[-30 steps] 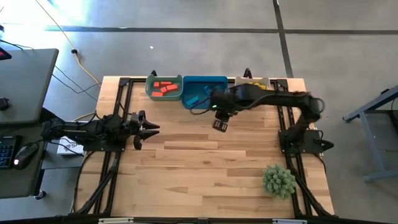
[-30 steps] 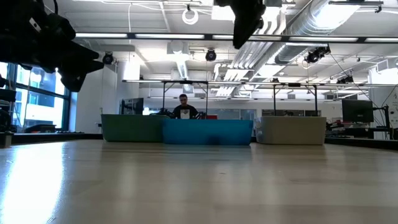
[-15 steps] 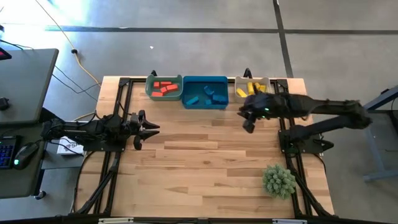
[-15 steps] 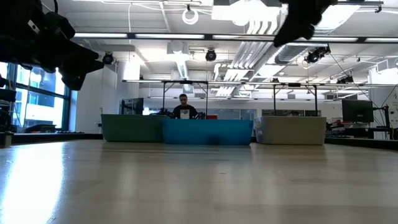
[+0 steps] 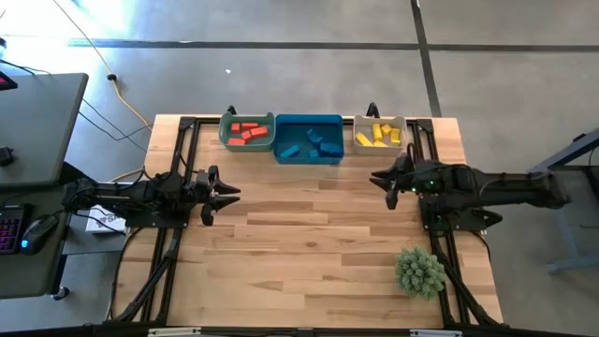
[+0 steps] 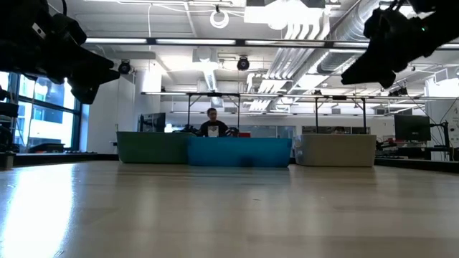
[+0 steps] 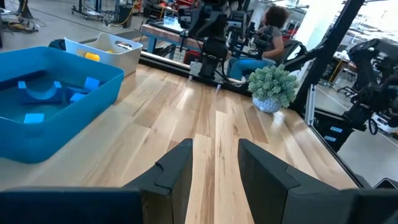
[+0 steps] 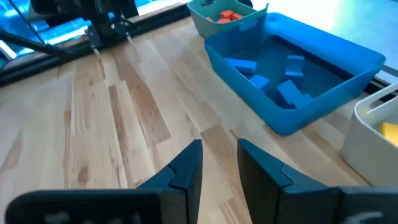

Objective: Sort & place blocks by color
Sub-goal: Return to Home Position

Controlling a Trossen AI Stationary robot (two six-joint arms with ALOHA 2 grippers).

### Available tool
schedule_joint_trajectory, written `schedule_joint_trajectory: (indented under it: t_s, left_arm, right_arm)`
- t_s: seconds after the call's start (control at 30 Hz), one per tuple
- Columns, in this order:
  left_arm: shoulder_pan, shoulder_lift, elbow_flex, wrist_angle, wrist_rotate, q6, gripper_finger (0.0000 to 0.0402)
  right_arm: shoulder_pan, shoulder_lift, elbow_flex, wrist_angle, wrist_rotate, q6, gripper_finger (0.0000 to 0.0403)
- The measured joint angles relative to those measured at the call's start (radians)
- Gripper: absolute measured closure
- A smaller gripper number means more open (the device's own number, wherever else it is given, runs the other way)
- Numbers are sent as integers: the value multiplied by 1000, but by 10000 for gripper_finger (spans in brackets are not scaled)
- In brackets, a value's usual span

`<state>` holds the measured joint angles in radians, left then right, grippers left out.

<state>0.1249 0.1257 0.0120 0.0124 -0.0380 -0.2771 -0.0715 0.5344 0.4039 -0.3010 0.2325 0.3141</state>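
At the left edge of the table (image 5: 309, 253) the left claw (image 5: 225, 194) hovered over the boards and pointed inward, its two fingers (image 7: 177, 171) a little apart with nothing between them, which suited an arm that was only waiting. Along the far edge three bins stood side by side, each holding one colour. The green bin (image 5: 223, 133) held the red blocks (image 5: 247, 131), the blue bin (image 5: 279, 140) touching it held the blue blocks (image 5: 314, 142), and the white bin (image 5: 357, 131) just beside that held the yellow blocks (image 5: 378, 136). No block lay loose on the boards in any view, so the sorting looked finished, and parking the arms seemed to be all that was left. Near the right edge, just in front of the white bin, the right claw (image 5: 382, 183) hung above the table facing the left one. Its fingers (image 8: 186, 168) were also slightly apart and empty, as fitted a claw with nothing more to carry. At the near right corner sat the spiky green plant ball (image 5: 419, 271), well apart from the bins, likely because it was no part of the sort.
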Motion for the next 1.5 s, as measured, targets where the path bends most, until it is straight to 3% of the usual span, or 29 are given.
schedule_joint_trajectory:
  t_s: [0.57, 1.0, 1.23, 1.5]
  left_arm:
    - [0, 0, 0, 0, 0, 0, 284]
    - [0, 0, 1, 0, 0, 0, 284]
    - [0, 0, 1, 1, 0, 0, 284]
    - [0, 0, 1, 1, 0, 0, 284]
  right_arm:
    - [0, -280, -280, 239, -7, 39, 315]
    - [0, -531, -324, 227, 31, 79, 315]
    - [0, -523, -322, 113, 104, 177, 315]
    - [0, -517, -318, 96, 86, 195, 315]
